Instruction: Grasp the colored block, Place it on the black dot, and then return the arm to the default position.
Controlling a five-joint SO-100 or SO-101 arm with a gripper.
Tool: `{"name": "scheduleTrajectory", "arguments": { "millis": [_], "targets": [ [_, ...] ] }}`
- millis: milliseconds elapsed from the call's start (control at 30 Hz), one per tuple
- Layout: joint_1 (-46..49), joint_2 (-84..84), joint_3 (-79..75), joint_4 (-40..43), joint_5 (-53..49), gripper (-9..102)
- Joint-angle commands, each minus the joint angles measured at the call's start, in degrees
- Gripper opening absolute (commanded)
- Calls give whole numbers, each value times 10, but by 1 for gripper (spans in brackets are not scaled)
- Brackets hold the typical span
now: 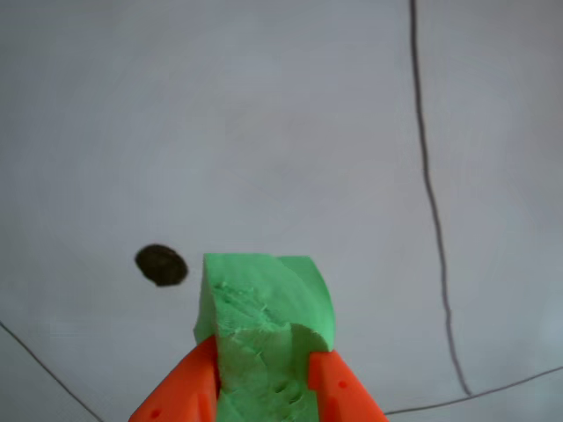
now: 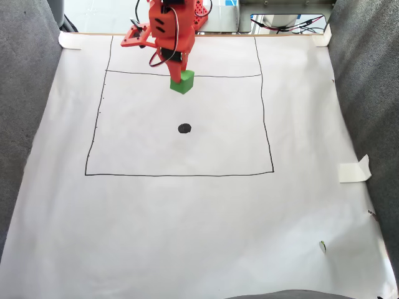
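White paper covers the surface (image 2: 187,237), taped at its corners and marked with a hand-drawn black rectangle (image 2: 272,149), with grey fabric rising along both sides in the fixed view. Near the far edge of that outline the orange arm (image 2: 167,28) reaches down, and its fingers (image 2: 181,73) are clamped on the green foam cube (image 2: 182,81) — the cube appears at the line that crosses the top of the rectangle, though it hangs above the paper. The black dot (image 2: 184,128) lies nearer the camera in the fixed view, inside the rectangle, apart from the cube. In the other view the two orange fingers (image 1: 262,387) enter from the bottom edge and press against the cube's (image 1: 264,316) rough, torn sides — its cracked face turned toward the lens. There the black dot (image 1: 161,265) appears just left of the cube's upper corner, uncovered, while thin drawn lines (image 1: 431,202) run down the right.
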Motion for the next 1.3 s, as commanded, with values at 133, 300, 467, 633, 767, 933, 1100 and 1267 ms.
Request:
{"name": "scheduleTrajectory", "arguments": {
  "millis": [133, 300, 467, 633, 767, 933, 1100, 1267],
  "targets": [
    [9, -83, -139, -26, 30, 0],
    [6, -115, -212, -6, 47, 0],
    [-4, -143, -257, -3, 66, 0],
    [-15, -174, -288, -1, 94, 0],
    [-20, -203, -326, 12, 107, 0],
    [-16, -240, -367, 20, 124, 0],
    [-11, -275, -397, 15, 134, 0],
    [-12, -295, -399, 4, 133, 0]
  ]
}}
